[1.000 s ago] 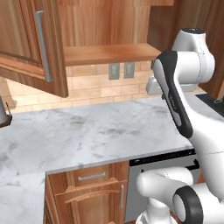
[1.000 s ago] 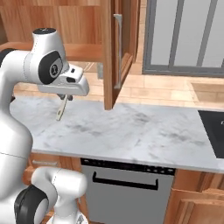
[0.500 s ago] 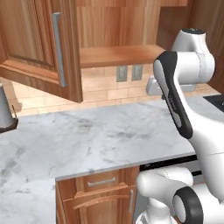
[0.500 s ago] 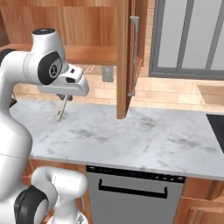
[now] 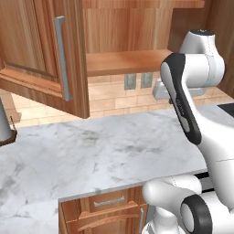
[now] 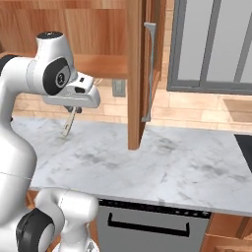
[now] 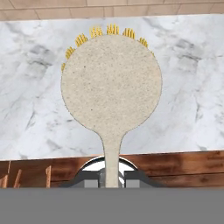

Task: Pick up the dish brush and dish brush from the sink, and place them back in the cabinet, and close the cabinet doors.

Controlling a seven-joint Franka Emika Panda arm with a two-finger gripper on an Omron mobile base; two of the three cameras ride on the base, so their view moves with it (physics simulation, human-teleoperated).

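Clamped between the two dark tips of the gripper [image 7: 112, 177] is the thin handle of the dish brush [image 7: 111, 83], whose round tan head is seen from the back in the hand view, with short yellow bristles showing past its far rim. From the right base view the gripper [image 6: 73, 109] is held up at the end of the white arm, and the dish brush's handle end points down from it above the marble counter [image 6: 162, 167], apart from the surface.

At the left of the left base view, one of the cabinet doors [image 5: 41, 50] stands swung wide open, its vertical silver bar handle [image 5: 62, 57] facing the camera. Just to its right the cabinet [image 5: 132, 27] is seen open, with a bare wooden shelf [image 5: 123, 61] inside. Below the shelf, two grey wall outlets [image 5: 138, 81] are set in the tan tiled backsplash.

In the right base view the other door [image 6: 145, 64] is also open, seen nearly edge-on right of the gripper. Further right, a grey-framed window [image 6: 211, 44] is seen.
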